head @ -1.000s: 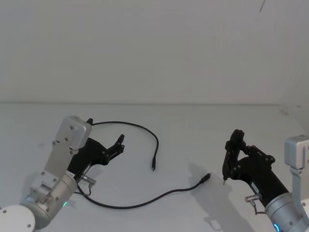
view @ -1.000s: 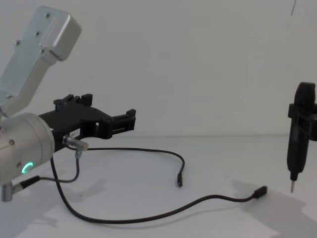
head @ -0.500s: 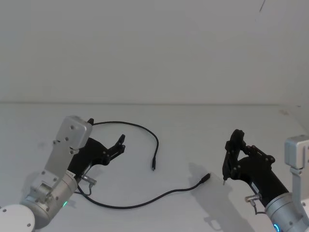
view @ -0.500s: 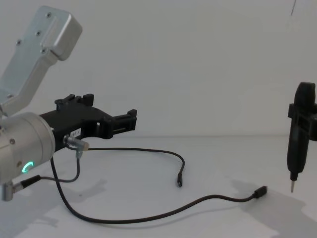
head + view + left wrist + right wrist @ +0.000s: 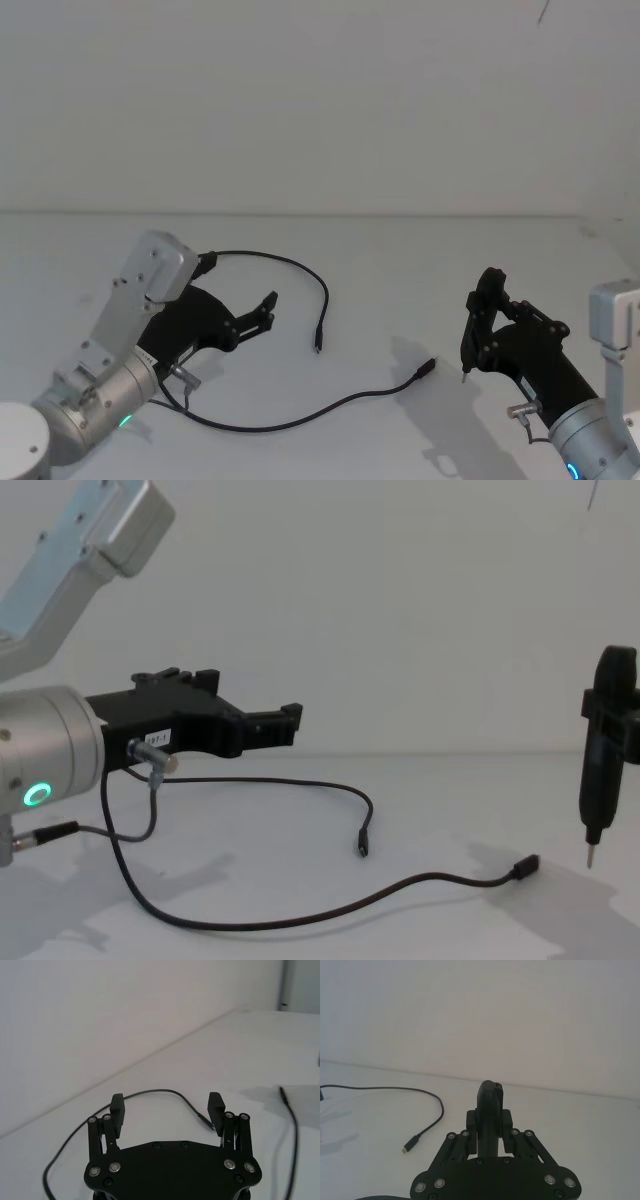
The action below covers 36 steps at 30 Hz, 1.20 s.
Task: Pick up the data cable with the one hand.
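The data cable is a thin black cord lying in a wide loop on the white table, with a small plug at each end. My left gripper, flat and black on a silver cylinder with a green ring light, hovers open above the left part of the loop. In the left wrist view the cable arcs past just beyond the open left gripper, and nothing is between its fingers. My right gripper is part shut around an upright black tool at the right, apart from the cable's nearer plug.
A short grey wire with a silver plug hangs from my left wrist. The white table runs back to a plain white wall. Bare tabletop lies between the two arms and behind the cable.
My left gripper has moved to the right, closer to the cable's far arc, and stays open. The right arm and the cable have not moved.
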Available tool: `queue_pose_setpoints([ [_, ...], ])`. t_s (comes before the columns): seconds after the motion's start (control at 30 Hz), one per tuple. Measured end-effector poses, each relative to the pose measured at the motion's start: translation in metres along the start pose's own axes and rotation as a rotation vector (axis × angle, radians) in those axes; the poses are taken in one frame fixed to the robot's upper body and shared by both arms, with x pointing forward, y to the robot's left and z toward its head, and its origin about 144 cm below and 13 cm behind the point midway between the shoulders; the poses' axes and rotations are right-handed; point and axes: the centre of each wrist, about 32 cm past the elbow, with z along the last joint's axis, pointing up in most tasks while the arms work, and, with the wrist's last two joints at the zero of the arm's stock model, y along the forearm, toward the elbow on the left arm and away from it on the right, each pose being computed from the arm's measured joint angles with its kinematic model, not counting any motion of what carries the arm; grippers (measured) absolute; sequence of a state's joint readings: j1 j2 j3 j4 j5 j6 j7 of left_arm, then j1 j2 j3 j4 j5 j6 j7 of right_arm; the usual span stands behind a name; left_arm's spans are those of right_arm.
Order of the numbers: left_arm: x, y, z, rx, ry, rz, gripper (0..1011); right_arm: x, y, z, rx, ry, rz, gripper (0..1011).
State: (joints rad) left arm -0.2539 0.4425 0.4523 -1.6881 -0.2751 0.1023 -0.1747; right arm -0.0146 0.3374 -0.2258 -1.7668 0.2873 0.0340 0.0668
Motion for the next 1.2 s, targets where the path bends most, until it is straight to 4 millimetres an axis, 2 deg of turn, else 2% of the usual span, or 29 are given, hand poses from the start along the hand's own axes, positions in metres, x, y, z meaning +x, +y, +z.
queue_pose_setpoints([
  [0.4,0.017,0.005,0.027,0.098,0.020,-0.183,1001,0.000,0.000,0.000,0.000,0.000,0.000,279],
  [0.63,0.023,0.001,0.045,0.192,0.040,-0.310,1001,0.000,0.000,0.000,0.000,0.000,0.000,279],
  [0.87,0.022,-0.009,0.058,0.285,0.064,-0.409,1001,0.000,0.000,0.000,0.000,0.000,0.000,279],
  [1.2,0.012,-0.026,0.064,0.372,0.090,-0.468,1001,0.000,0.000,0.000,0.000,0.000,0.000,279],
])
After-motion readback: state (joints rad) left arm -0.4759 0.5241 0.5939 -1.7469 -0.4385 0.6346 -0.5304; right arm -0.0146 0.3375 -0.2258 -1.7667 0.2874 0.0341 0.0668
